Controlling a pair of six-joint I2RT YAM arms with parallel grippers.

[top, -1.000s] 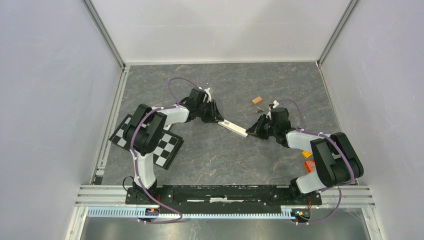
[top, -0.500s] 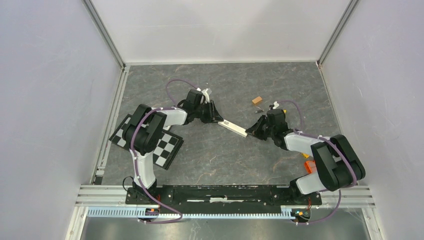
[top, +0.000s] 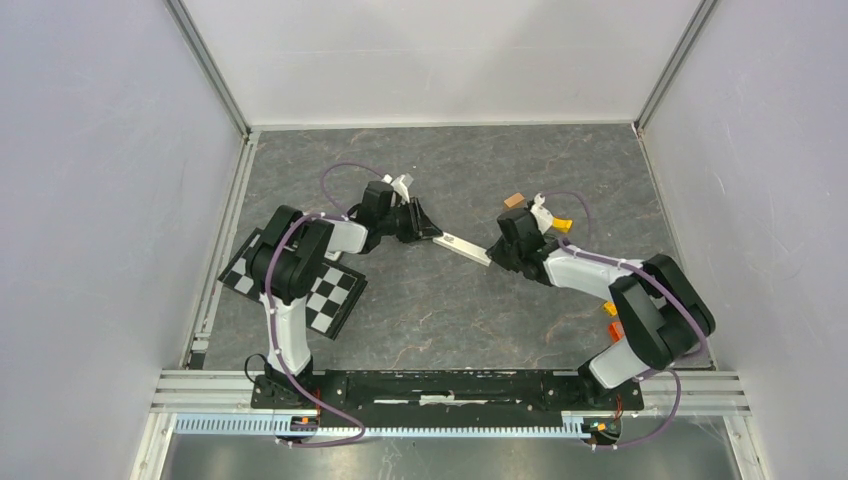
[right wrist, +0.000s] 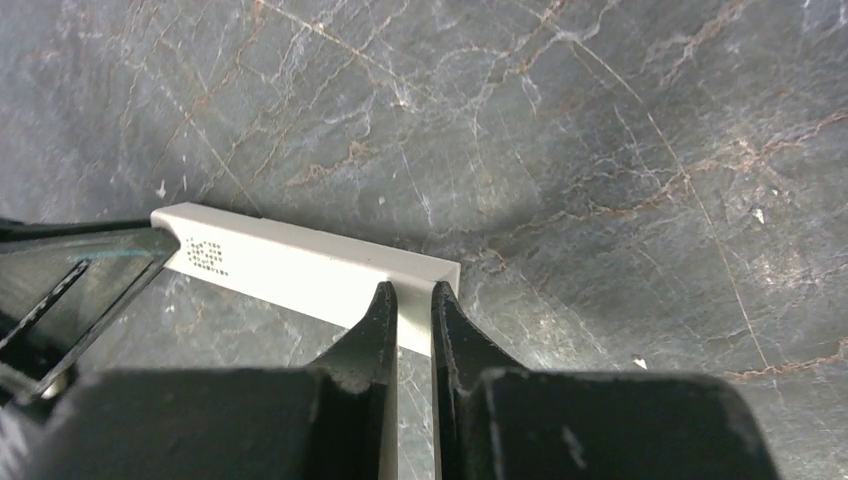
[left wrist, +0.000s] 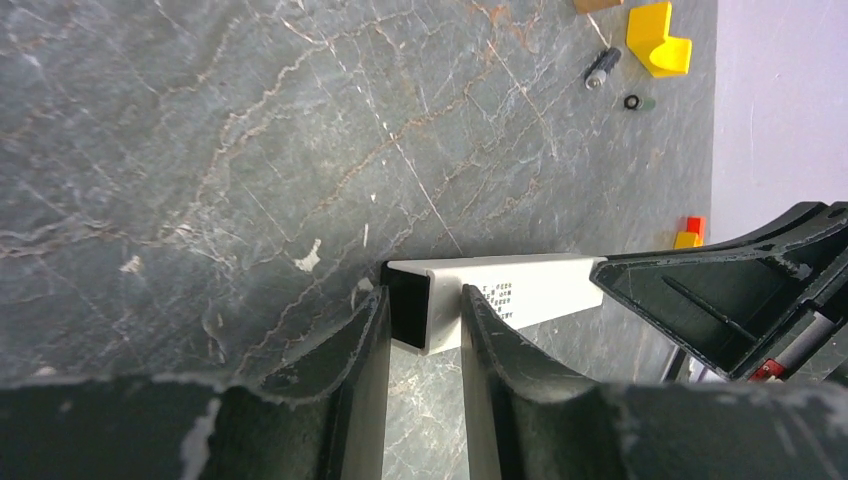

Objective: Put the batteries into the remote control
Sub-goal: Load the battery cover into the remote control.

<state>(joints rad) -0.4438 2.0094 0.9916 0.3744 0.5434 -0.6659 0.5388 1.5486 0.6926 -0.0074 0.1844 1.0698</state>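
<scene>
Clamps left gripper (left wrist: 424,305) across one end of white bar (left wrist: 545,288), one finger (left wrist: 352,375) pressed against each long side and the bar's dark hollow end sitting right between the tips. Pinches the opposite end with right gripper (right wrist: 412,292): fingers (right wrist: 372,330) drawn almost together, with only a narrow slit between them and a thin strip of white inside it, tips just short of the bar's end corner. Spans the bar straight from one pair of fingers to the other, low over table (right wrist: 620,150); cannot tell whether it rests on the stone or hangs just clear. Shows small dark print on the bar's upper face, just beside the left fingers and well away from the right ones.

Leaves batteries (left wrist: 603,68) lying on the table far beyond the left fingertips, off to their right and touching neither gripper. Shows one as a dark cylinder with a pale tip, and just below it a smaller dark round shape with a greenish bit, too small to read for sure. Sets yellow piece (left wrist: 655,42) just beside them, farther out from the fingers, with brown block (top: 514,200) near it, just past the right gripper in the top view. Has checkerboard (top: 330,300) flat on the table well behind the left fingers, under that arm.
</scene>
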